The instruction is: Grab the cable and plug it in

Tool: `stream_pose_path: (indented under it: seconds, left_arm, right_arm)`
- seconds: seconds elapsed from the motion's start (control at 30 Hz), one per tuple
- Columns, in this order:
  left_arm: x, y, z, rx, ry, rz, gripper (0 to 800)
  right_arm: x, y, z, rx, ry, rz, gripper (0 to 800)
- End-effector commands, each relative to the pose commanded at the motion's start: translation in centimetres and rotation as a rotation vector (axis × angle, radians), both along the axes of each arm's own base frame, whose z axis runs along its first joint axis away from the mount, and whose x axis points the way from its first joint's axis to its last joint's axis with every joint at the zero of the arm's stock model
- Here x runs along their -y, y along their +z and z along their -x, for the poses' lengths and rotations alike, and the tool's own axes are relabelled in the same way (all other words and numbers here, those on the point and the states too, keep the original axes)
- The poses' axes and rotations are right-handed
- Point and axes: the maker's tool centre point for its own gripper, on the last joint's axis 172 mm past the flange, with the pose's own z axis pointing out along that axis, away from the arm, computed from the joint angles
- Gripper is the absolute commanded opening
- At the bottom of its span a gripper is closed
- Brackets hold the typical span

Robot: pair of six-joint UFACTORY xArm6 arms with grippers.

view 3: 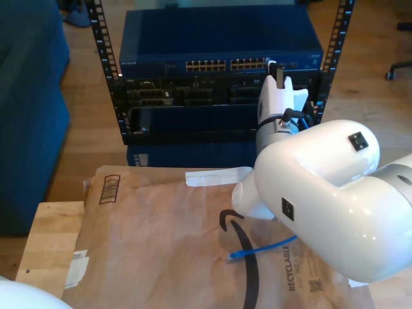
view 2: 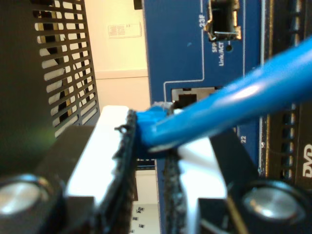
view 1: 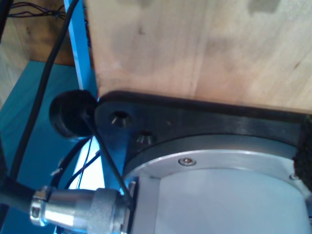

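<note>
In the exterior view, the front is mostly a wooden bench [view 3: 45,238] with a big sheet of brown paper [view 3: 161,238] spread over it. Further right on the paper lies the loose end of the cable [view 3: 261,250], its blue plug resting flat just beside a black printed curve.

Behind the bench stands a rack [view 3: 112,84] with a blue network switch [view 3: 219,45] on top, its port rows facing the camera. Toward the exterior view's right, a big white arm reaches up to the switch's right-hand ports.

The second wrist view shows the second gripper [view 2: 151,146] with its fingers [view 2: 100,146] pinched narrow on the cable's blue boot, the plug tip right up at a port on the blue panel; whether it's seated can't be told.

The first wrist view shows wood, an arm's base and a metal connector [view 1: 83,207], so the first gripper's fingers can't be judged.
</note>
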Motion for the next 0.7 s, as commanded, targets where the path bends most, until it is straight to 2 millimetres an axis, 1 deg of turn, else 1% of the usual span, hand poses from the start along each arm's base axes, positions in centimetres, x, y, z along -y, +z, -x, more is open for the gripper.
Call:
stream_pose_path:
  seconds: [0.07,0.3,0.7]
  left_arm:
    - [0.00,0.00,0.00,0.000,0.000,0.000,800]
    - [0.03,-0.02,0.00,0.000,0.000,0.002,800]
    - [0.03,-0.02,0.00,0.000,0.000,0.002,800]
  right_arm:
    - [-0.18,-0.41,-0.11,-0.003,0.004,0.004,0]
    - [-0.25,-0.78,-0.51,-0.001,0.002,0.005,0]
    - [-0.12,-0.31,-0.25,0.017,-0.002,0.008,0]
